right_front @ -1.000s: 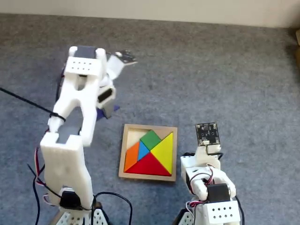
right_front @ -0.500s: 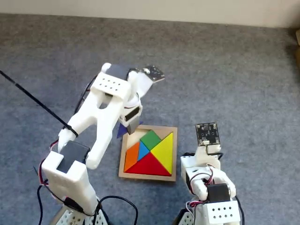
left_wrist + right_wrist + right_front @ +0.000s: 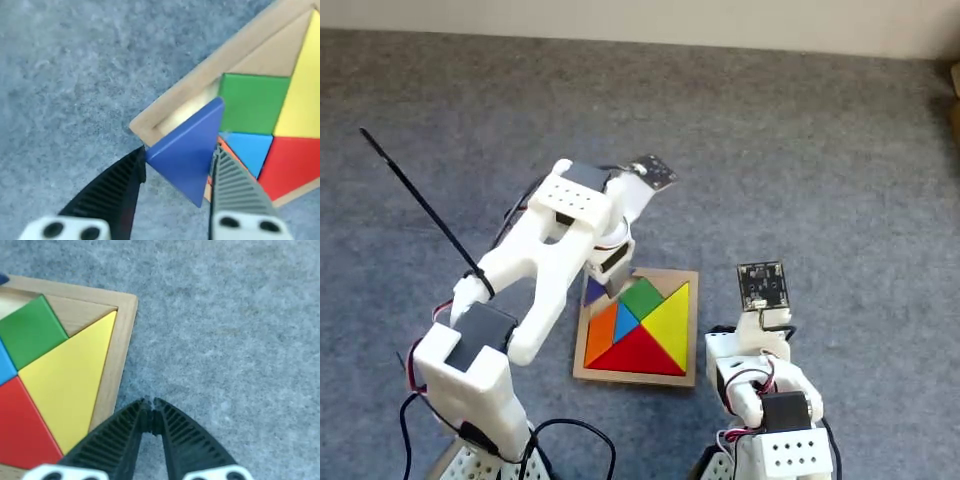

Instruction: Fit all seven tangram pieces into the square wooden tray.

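The tray (image 3: 640, 271) lies on grey carpet (image 3: 800, 150) at the lower centre of the high view. In it sit a green square (image 3: 642, 297), a yellow triangle (image 3: 670, 320), a red triangle (image 3: 638, 352), an orange piece (image 3: 601, 330) and a small light-blue triangle (image 3: 624, 320). The left gripper (image 3: 178, 151) grasps a blue triangle (image 3: 187, 150) by two edges, tilted over the tray's upper left corner, where bare wood shows. The right gripper (image 3: 151, 415) is clenched on nothing, over carpet just beside the tray's right rim.
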Controlling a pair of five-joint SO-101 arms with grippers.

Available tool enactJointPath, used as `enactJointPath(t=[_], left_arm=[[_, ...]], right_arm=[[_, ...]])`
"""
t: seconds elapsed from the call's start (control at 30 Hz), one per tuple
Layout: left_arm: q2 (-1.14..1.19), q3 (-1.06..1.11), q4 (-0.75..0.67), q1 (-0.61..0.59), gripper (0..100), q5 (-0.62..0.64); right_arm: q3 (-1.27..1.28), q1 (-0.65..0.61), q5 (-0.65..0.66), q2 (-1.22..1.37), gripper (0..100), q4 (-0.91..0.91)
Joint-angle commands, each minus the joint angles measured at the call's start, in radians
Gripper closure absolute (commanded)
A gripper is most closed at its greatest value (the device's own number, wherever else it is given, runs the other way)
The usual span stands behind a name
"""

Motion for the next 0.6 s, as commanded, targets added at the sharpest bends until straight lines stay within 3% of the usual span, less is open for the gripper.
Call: enactJointPath(t=[0.0,0.37,0.57], left_arm=[[-0.056,-0.015,-0.009,0.013,76,0.046],[-0.071,-0.018,-0.002,0.007,76,0.049],[-0.188,-0.008,0.038,0.008,85,0.048]], right_arm=[[0.148,-0.007,-0.005,-0.010,98.0,0.005],[0.148,-0.007,-0.005,-0.010,98.0,0.005],[0.148,-0.007,-0.005,-0.010,98.0,0.005]])
